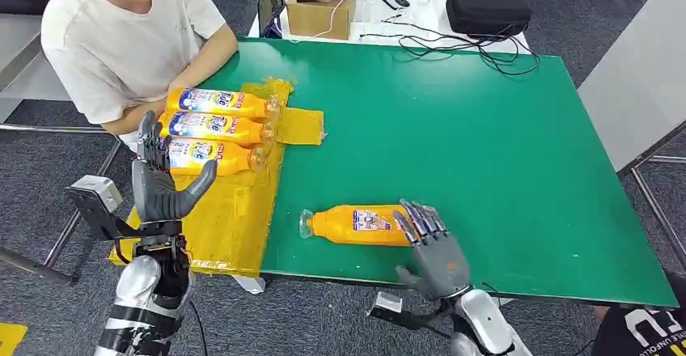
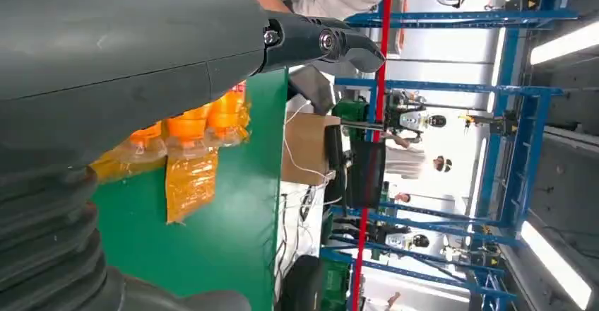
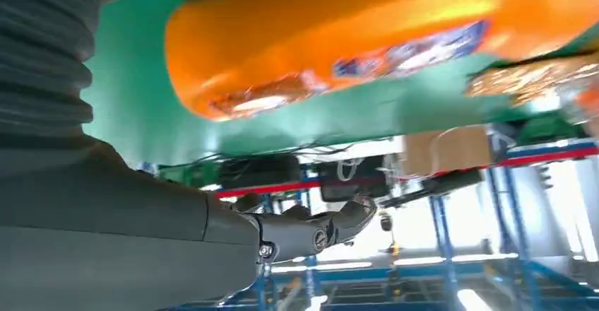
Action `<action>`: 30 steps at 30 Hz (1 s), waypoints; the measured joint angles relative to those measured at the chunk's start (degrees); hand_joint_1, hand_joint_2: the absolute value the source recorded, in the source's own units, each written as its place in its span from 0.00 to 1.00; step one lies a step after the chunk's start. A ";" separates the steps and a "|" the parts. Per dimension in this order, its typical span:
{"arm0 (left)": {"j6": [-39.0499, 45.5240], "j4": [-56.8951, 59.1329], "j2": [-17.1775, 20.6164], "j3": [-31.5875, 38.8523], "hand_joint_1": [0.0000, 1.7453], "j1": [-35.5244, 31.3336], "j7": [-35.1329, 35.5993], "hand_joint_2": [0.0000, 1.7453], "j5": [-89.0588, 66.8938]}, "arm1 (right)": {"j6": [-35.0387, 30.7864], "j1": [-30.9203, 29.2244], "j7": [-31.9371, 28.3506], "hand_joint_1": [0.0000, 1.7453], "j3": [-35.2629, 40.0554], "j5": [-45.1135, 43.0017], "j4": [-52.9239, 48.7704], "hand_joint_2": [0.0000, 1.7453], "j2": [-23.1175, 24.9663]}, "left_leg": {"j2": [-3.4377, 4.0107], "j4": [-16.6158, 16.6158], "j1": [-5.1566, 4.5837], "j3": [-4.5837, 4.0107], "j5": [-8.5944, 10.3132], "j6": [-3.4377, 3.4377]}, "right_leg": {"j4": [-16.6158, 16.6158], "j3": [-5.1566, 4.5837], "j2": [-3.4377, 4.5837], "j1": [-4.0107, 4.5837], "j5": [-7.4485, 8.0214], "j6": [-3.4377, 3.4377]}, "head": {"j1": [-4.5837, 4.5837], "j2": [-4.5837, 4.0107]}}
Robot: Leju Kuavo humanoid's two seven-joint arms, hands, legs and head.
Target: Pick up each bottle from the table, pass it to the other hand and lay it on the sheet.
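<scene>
Three orange bottles (image 1: 212, 128) lie side by side on the yellow sheet (image 1: 235, 218) at the table's left; their necks (image 2: 185, 128) appear in the left wrist view. A fourth orange bottle (image 1: 356, 225) lies on its side on the green table (image 1: 485, 146) near the front edge, cap to the left. My right hand (image 1: 429, 247) is at its base end with fingers spread, touching or just beside it; the bottle (image 3: 339, 35) looms close in the right wrist view. My left hand (image 1: 162, 182) is raised over the sheet's left part, fingers apart, holding nothing.
A person in a white shirt (image 1: 121, 40) sits at the table's far left corner, arms near the sheet. Behind the green table stands a white table with a cardboard box (image 1: 319, 16), a black case (image 1: 488, 6) and cables (image 1: 477, 47).
</scene>
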 measured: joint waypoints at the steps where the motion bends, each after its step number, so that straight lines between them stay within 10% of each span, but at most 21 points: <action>1: -0.24 0.02 0.00 -0.11 0.00 -0.01 0.07 1.00 0.04 | 0.00 -0.95 -0.02 0.00 -0.35 -0.49 1.33 1.00 0.20 | 0.00 0.00 0.00 0.00 0.00 0.00 | 0.00 0.00 0.00 0.00 0.00 0.00 | 0.02 0.00; 25: -1.51 3.19 -0.98 -3.63 0.00 -3.84 0.88 1.00 -0.78 | 10.42 -20.06 1.68 0.00 -1.40 -3.15 32.78 1.00 9.60 | 0.19 0.00 0.01 0.28 0.02 0.00 | 0.00 0.20 0.04 0.01 0.04 -0.01 | 0.02 0.00; 26: -2.50 3.17 -0.98 -3.74 0.00 -3.51 1.64 1.00 0.13 | 10.51 -20.14 1.68 0.79 -1.29 -3.24 33.19 1.00 9.60 | 0.20 0.00 0.01 0.31 0.01 -0.01 | 0.00 0.23 0.04 0.01 0.03 -0.01 | 0.00 0.00; 27: -3.28 3.15 -0.98 -3.83 0.00 -3.13 2.15 1.00 0.75 | 10.84 -20.15 1.73 0.98 -1.27 -3.44 33.43 1.00 9.57 | 0.20 0.00 0.01 0.31 0.01 -0.01 | 0.00 0.22 0.04 0.01 0.03 -0.01 | 0.02 0.00; 30: -4.18 3.17 -1.03 -3.91 0.00 -2.54 2.65 1.00 1.25 | 12.90 -20.55 2.01 1.00 -1.18 -3.41 34.33 1.00 9.27 | 0.26 0.00 0.01 0.34 0.00 0.00 | -0.01 0.23 0.09 0.01 0.03 -0.01 | 0.00 0.00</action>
